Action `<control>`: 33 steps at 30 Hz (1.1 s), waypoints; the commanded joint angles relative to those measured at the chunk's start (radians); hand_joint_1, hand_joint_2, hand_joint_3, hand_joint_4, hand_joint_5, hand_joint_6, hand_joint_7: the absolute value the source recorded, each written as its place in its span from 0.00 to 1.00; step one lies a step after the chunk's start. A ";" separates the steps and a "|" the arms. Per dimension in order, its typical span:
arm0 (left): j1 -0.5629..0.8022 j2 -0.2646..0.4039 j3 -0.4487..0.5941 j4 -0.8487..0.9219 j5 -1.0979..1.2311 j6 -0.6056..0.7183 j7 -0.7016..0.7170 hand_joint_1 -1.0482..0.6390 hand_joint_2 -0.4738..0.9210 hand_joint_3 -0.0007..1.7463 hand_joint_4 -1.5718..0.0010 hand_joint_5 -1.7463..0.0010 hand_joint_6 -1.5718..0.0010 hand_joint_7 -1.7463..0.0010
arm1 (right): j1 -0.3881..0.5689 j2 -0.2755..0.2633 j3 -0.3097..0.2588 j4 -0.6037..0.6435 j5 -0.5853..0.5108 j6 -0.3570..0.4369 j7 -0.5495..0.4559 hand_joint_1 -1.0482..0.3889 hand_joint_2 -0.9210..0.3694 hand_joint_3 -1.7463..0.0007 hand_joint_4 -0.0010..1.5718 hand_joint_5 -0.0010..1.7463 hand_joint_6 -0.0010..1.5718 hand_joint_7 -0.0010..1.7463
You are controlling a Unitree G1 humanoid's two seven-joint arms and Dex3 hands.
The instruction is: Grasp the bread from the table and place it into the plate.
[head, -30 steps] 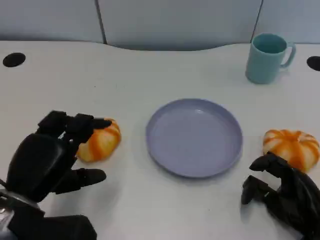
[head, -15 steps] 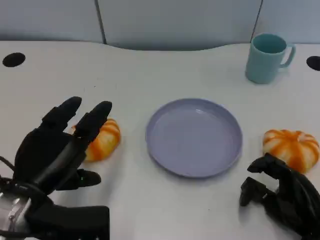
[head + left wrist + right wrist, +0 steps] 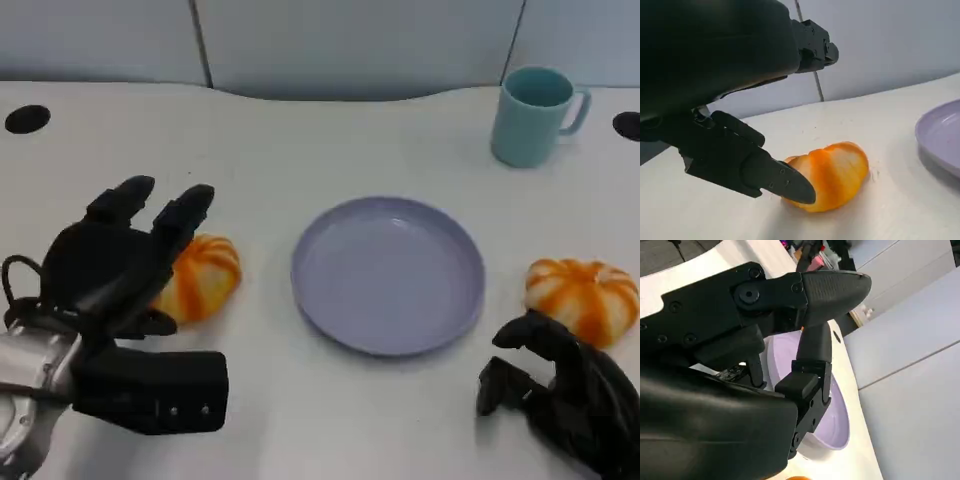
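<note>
The left hand (image 3: pixel 110 265), fingers spread and holding nothing, hovers over an orange bread (image 3: pixel 203 278) lying on the white table (image 3: pixel 300 150) left of the purple plate (image 3: pixel 388 274).

We see a teal mug (image 3: pixel 534 115) standing upright on the white table (image 3: pixel 300 150) at about two o'clock, its handle turned toward three o'clock. Two round black holes are set into the tabletop, one (image 3: pixel 28 119) at ten o'clock near the edge and another (image 3: pixel 628 126) at the three o'clock edge, just beside the mug. Along twelve o'clock, grey-blue wall panels (image 3: pixel 350 45) rise behind the table, split by dark vertical seams.
</note>
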 commanded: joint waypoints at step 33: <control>-0.543 -0.164 -0.243 0.898 -0.255 -0.013 -0.203 0.38 0.83 0.00 1.00 0.59 1.00 0.53 | 0.052 -0.018 -0.007 -0.084 0.023 0.049 -0.013 0.28 0.00 0.84 0.41 0.94 0.40 0.68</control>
